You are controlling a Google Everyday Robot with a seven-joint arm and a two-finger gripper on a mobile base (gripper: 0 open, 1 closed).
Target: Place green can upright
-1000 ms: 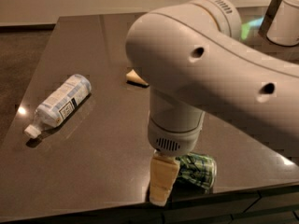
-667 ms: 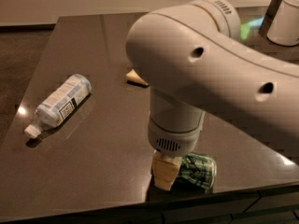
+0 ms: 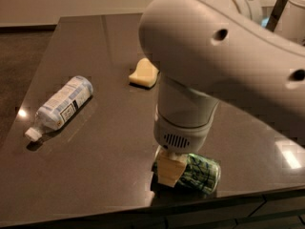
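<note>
The green can [image 3: 200, 173] lies on its side near the front edge of the dark table [image 3: 95, 175], dark green with pale print. My gripper [image 3: 171, 171] hangs below the big white arm [image 3: 214, 56] and sits at the can's left end, with its beige tip overlapping the can. The arm hides the far side of the gripper and part of the can.
A clear plastic bottle [image 3: 62, 104] with a white-blue label lies on its side at the left. A pale yellow sponge-like piece [image 3: 144, 73] lies mid-table behind the arm. A white object [image 3: 293, 13] stands at the back right. The table's front edge runs just below the can.
The beige gripper tip has drawn in from the table's front edge toward the can's left end. The can and the bottle have not moved.
</note>
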